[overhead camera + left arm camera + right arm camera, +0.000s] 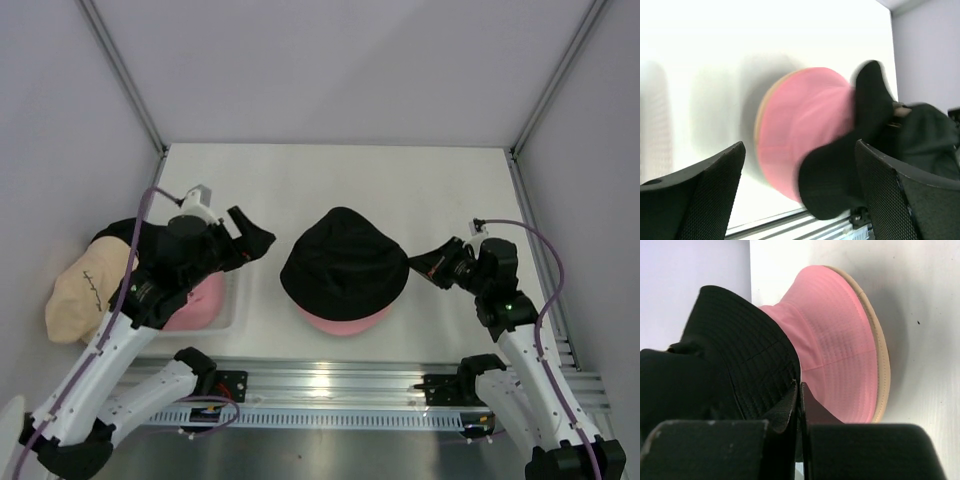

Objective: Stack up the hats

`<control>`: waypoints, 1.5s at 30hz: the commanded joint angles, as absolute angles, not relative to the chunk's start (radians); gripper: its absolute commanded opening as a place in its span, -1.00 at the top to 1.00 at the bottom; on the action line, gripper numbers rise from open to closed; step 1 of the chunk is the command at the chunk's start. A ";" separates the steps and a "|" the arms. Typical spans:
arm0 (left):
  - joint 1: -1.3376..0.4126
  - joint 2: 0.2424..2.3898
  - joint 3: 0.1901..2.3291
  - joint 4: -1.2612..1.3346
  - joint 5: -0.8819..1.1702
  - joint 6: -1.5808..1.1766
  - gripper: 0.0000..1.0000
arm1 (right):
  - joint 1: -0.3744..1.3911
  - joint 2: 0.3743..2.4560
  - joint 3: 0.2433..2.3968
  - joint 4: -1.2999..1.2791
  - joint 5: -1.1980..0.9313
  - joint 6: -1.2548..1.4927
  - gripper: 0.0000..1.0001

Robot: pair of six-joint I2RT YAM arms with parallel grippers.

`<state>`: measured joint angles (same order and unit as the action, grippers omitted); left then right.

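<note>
1. Black hat [345,258]: we log it at the centre of the counter [330,180]. It is draped over a pink hat [340,322], whose brim shows at the black hat's 6 o'clock edge.
2. Right gripper [418,263]: at the black hat's 3 o'clock, jaws pinched tight on the brim. In the wrist view we see the fabric caught between the fingers.
3. Left gripper [252,230]: at the black hat's 9 o'clock, near it, jaws spread wide and holding nothing.
4. Cream hat [85,290]: far out at 9 o'clock, with dark script on it.
5. Second pink hat [200,303]: just beside the cream hat, partly hidden under the left arm.
</note>
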<state>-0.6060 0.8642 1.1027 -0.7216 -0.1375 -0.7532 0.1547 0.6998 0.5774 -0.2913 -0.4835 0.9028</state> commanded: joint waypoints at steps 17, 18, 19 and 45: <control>-0.338 0.704 0.468 0.074 0.512 -1.209 -0.55 | 0.150 0.686 0.541 -0.213 -0.503 0.865 1.00; -0.324 0.689 0.471 0.063 0.517 -1.212 -0.55 | 0.150 0.686 0.538 -0.213 -0.500 0.865 1.00; -0.318 0.680 0.468 0.057 0.523 -1.226 -0.56 | 0.152 0.683 0.538 -0.210 -0.500 0.867 1.00; -0.321 0.660 0.374 0.143 0.723 -1.239 -0.29 | 0.164 0.727 0.548 -0.219 -0.469 0.894 1.00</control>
<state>-0.3122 0.6685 0.3664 0.0769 0.6895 -1.2293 0.1562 0.7238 0.5220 -0.2405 -0.4870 0.8894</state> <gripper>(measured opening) 0.653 0.009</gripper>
